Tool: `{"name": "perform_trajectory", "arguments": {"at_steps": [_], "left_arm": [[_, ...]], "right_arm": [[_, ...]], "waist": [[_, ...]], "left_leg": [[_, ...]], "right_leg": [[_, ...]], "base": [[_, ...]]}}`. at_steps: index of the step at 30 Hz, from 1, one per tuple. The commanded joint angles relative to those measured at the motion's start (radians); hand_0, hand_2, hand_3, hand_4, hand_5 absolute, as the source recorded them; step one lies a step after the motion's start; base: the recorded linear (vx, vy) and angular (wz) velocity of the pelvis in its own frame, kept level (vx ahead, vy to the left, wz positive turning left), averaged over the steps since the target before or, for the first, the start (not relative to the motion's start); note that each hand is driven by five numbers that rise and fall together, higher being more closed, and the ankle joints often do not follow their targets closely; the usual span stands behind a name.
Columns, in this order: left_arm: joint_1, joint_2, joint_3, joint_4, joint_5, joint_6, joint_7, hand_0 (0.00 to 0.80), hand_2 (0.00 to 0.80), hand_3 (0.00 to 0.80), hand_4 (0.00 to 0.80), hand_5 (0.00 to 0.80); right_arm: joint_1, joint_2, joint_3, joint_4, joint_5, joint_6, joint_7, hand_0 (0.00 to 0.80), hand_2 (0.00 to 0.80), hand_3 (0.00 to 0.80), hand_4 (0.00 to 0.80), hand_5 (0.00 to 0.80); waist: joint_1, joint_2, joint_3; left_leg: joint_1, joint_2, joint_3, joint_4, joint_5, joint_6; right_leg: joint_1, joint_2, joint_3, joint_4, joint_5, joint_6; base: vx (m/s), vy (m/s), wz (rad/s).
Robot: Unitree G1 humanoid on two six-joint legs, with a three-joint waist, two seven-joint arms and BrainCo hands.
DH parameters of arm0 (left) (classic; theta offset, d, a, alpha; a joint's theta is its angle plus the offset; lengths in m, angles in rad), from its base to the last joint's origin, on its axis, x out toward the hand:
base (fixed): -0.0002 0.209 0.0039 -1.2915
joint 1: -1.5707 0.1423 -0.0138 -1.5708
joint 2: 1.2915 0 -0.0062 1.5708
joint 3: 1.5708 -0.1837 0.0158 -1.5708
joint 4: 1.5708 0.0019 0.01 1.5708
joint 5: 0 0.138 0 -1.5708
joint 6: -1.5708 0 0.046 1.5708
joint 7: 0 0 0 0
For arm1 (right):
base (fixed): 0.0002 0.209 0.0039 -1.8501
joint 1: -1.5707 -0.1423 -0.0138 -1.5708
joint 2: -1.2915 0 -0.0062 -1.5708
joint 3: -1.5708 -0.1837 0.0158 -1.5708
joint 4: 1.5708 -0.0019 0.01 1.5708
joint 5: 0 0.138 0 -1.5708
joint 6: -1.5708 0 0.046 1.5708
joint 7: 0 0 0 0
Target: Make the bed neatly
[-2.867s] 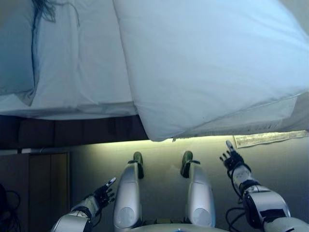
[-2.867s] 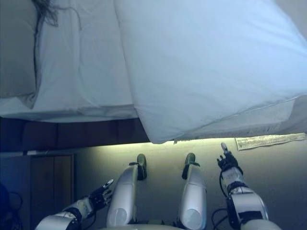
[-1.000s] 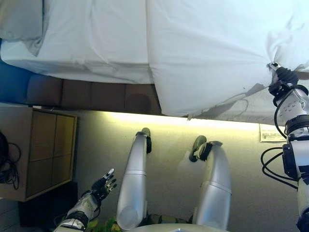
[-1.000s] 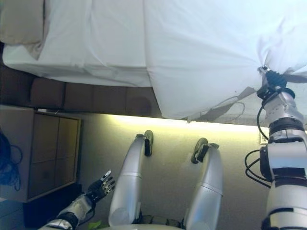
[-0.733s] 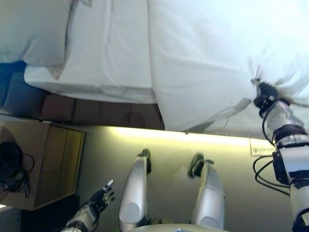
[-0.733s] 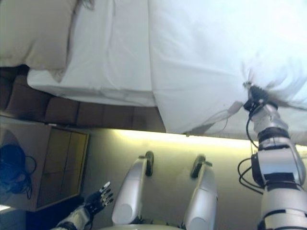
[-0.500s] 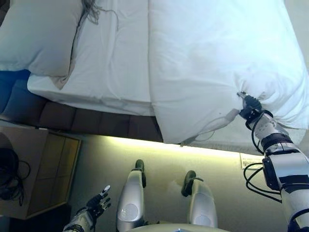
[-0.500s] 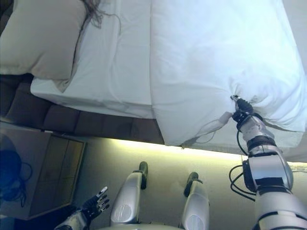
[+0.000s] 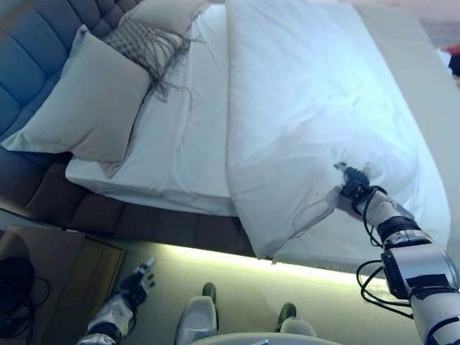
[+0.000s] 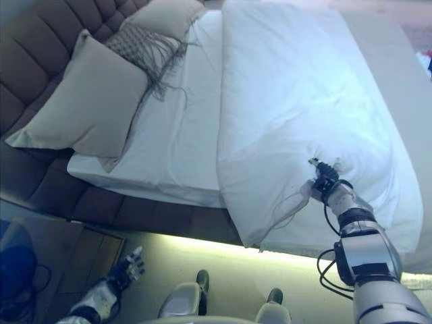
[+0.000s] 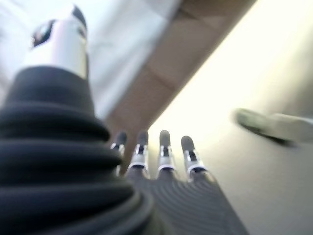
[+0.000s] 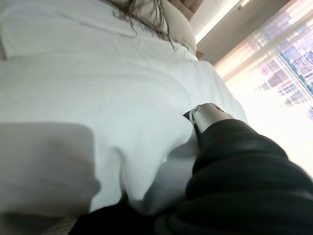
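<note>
A white duvet (image 9: 309, 108) covers the right part of the bed and hangs over its near side. A bare white sheet (image 9: 187, 136) shows between it and the pillows. My right hand (image 9: 353, 190) is shut on a bunched fold of the duvet near its lower edge. In the right wrist view the cloth (image 12: 98, 147) wraps round the hand, and only the thumb (image 12: 205, 111) shows. My left hand (image 9: 134, 284) hangs low beside the bed, open and empty, fingers (image 11: 163, 147) straight.
A large pillow (image 9: 93, 100), a fringed cushion (image 9: 144, 43) and another pillow (image 9: 169, 11) lean on the tufted headboard (image 9: 29, 50). A wooden nightstand (image 9: 43, 273) stands at lower left. The brown bed base (image 9: 144, 223) has a lit strip below it.
The camera has tilted up over the bed. My right hand rose from beside the bed, took hold of the duvet and moved it left and up. The left hand stays low.
</note>
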Motion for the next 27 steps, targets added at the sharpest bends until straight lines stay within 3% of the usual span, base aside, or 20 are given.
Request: {"name": "perform_trajectory", "arguments": {"at_steps": [1, 7, 12, 17, 24, 27], "left_arm": [[-0.140, 0.056, -0.039, -0.056, -0.096, -0.073, 0.090, 0.000, 0.000, 0.000, 0.000, 0.000], [-0.250, -0.038, -0.094, -0.122, -0.254, -0.086, 0.122, 0.000, 0.000, 0.000, 0.000, 0.000], [-0.268, -0.155, -0.119, -0.095, -0.454, -0.014, 0.042, 0.000, 0.000, 0.000, 0.000, 0.000], [-0.247, -0.272, -0.148, -0.020, -0.540, 0.051, 0.018, 0.000, 0.000, 0.000, 0.000, 0.000], [-0.148, -0.391, -0.117, 0.062, -0.959, 0.352, -0.029, 0.000, 0.000, 0.000, 0.000, 0.000], [-0.117, -0.415, -0.117, 0.059, -1.077, 0.409, 0.008, 0.000, 0.000, 0.000, 0.000, 0.000]], "right_arm": [[-0.025, 0.052, 0.010, -0.125, 0.106, -0.039, 0.021, 0.800, 0.800, 0.800, 0.800, 0.800], [-0.009, 0.125, 0.059, -0.202, 0.125, -0.041, -0.041, 0.800, 0.800, 0.800, 0.800, 0.800], [-0.014, 0.153, 0.089, -0.229, 0.094, -0.027, -0.036, 0.800, 0.800, 0.800, 0.800, 0.800], [-0.040, 0.174, 0.121, -0.265, 0.108, -0.013, -0.033, 0.800, 0.800, 0.800, 0.800, 0.800], [-0.067, 0.203, 0.135, -0.312, 0.143, -0.023, -0.028, 0.800, 0.800, 0.800, 0.800, 0.800], [-0.075, 0.213, 0.139, -0.338, 0.169, -0.047, -0.030, 0.800, 0.800, 0.800, 0.800, 0.800]], "waist": [[0.013, -0.023, -0.102], [-0.007, -0.046, -0.135], [-0.021, -0.063, -0.152], [-0.026, -0.083, -0.160], [-0.022, -0.124, -0.156], [-0.015, -0.141, -0.145]], "left_leg": [[0.037, 0.048, -0.016, -0.037, 0.012, -0.025], [0.097, 0.059, -0.015, -0.094, 0.017, -0.032], [0.130, 0.068, -0.010, -0.134, 0.027, -0.038], [0.150, 0.083, 0.001, -0.152, 0.029, -0.043], [0.174, 0.105, 0.028, -0.171, 0.024, -0.052], [0.172, 0.114, 0.033, -0.168, 0.022, -0.055]], "right_leg": [[-0.017, -0.054, -0.013, 0.039, -0.022, -0.005], [0.038, -0.031, -0.018, -0.002, -0.022, -0.009], [0.064, -0.017, -0.019, -0.028, -0.016, -0.011], [0.078, -0.004, -0.024, -0.035, -0.022, -0.014], [0.095, 0.017, -0.029, -0.051, -0.024, -0.018], [0.094, 0.023, -0.029, -0.050, -0.025, -0.019]], "base": [[0.120, -0.030, 0.03], [0.083, -0.027, -0.01], [0.072, -0.023, -0.04], [0.076, -0.053, -0.02], [0.055, -0.086, -0.02], [0.026, -0.095, -0.01]]}}
